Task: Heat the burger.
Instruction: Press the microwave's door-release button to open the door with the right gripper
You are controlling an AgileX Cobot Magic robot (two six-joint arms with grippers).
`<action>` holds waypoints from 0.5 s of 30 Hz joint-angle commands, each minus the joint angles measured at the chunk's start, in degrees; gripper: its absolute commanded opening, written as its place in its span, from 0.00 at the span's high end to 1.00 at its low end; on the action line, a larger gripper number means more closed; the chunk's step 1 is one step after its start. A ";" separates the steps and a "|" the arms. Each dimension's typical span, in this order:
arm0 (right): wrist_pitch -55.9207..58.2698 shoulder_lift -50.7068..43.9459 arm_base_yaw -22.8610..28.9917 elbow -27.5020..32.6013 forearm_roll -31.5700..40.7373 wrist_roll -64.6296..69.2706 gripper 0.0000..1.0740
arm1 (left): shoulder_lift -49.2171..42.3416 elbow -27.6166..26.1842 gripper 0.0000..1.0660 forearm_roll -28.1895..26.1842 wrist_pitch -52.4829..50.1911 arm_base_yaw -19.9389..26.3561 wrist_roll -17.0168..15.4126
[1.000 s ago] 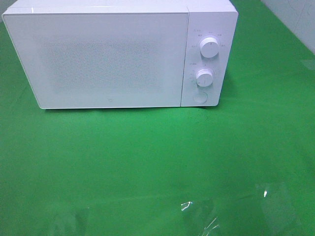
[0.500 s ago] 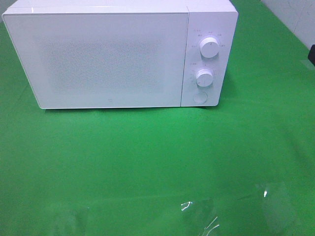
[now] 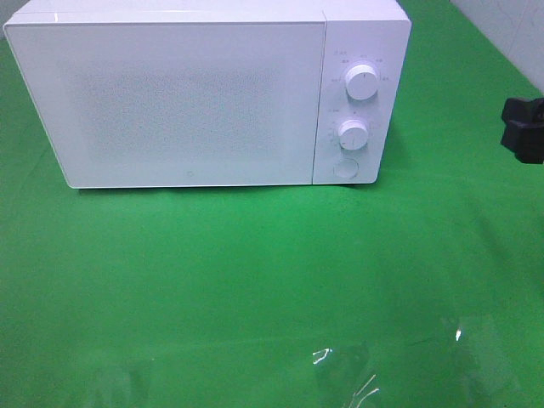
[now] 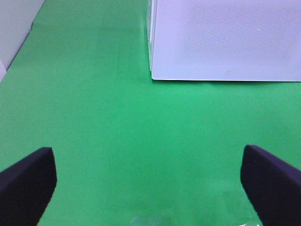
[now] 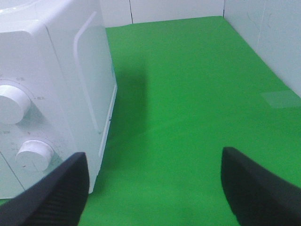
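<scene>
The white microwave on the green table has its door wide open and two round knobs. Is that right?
Not quite: the door is shut, as the exterior high view shows. The white microwave is on the green table and has two round knobs.

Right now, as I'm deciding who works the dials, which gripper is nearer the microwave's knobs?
Right. The right gripper hangs open just off the microwave's knob-side corner, knobs close by. The left gripper is open in front of the door's opposite corner, farther off.
</scene>
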 commanded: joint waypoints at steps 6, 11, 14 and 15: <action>-13.29 7.62 13.64 0.00 18.79 -13.92 0.32 | -1.03 0.23 0.06 -0.40 -0.34 0.17 -0.06; -18.91 10.43 20.63 -0.06 24.64 -15.01 0.32 | -1.03 0.23 0.06 -0.40 -0.34 0.17 -0.06; -23.78 13.64 26.64 -0.17 28.71 -15.24 0.32 | -1.03 0.23 0.06 -0.40 -0.34 0.17 -0.06; -25.10 14.61 28.13 -0.17 29.74 -15.24 0.32 | -1.03 0.23 0.06 -0.40 -0.34 0.17 -0.06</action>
